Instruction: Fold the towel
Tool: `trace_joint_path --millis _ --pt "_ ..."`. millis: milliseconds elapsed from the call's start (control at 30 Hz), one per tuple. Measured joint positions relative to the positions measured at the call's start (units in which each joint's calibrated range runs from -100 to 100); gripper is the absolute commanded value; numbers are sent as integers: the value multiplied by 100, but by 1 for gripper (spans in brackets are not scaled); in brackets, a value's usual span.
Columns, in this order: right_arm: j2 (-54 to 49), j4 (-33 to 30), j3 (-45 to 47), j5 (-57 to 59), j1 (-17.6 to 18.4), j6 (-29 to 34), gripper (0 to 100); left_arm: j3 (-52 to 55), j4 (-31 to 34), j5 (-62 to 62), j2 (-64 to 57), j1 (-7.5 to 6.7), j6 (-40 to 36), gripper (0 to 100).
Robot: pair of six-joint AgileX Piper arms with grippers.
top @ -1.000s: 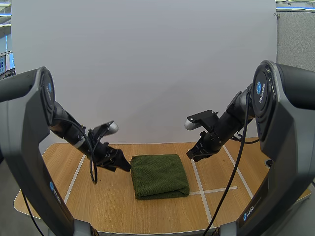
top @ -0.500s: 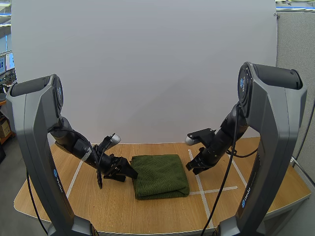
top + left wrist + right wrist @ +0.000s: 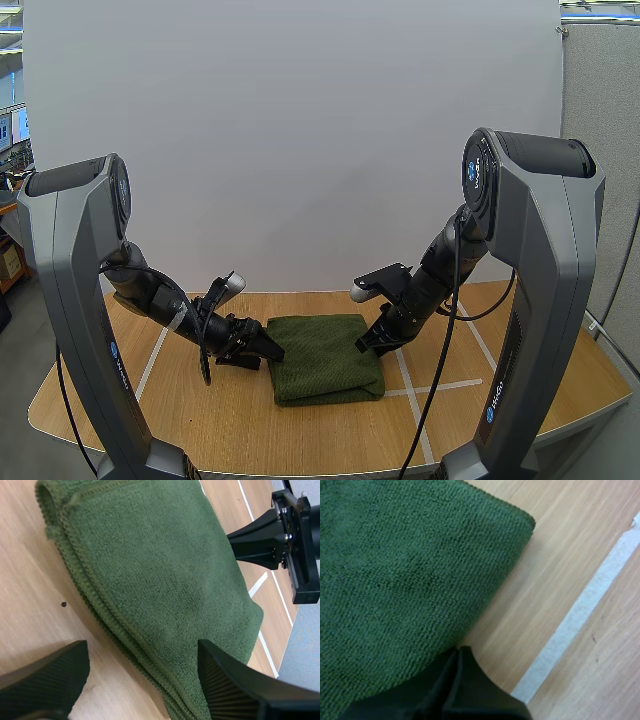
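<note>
Lying at the middle of the wooden table point(image 3: 200, 415), the green terry towel point(image 3: 325, 357) is already a thick rectangle of several layers, with its stitched hems stacked along the left side. It looks soft, light and limp, and nappy enough not to slip. A pinch would best take all layers at a corner or hem. My left gripper point(image 3: 262, 349) sits at the towel's left edge, fingers spread wide and empty. My right gripper point(image 3: 372, 343) is at the right edge, fingers pressed together on nothing, near a white tape line point(image 3: 412, 385).
</note>
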Motion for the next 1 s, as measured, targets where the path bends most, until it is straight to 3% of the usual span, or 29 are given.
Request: trace_joint_path --millis 833,1000 --pt "216 169 -65 -199 0 0 0 0 0 21 0 0 0 99" --pt "215 178 -68 -46 0 0 0 0 -14 5 0 -151 0 99"
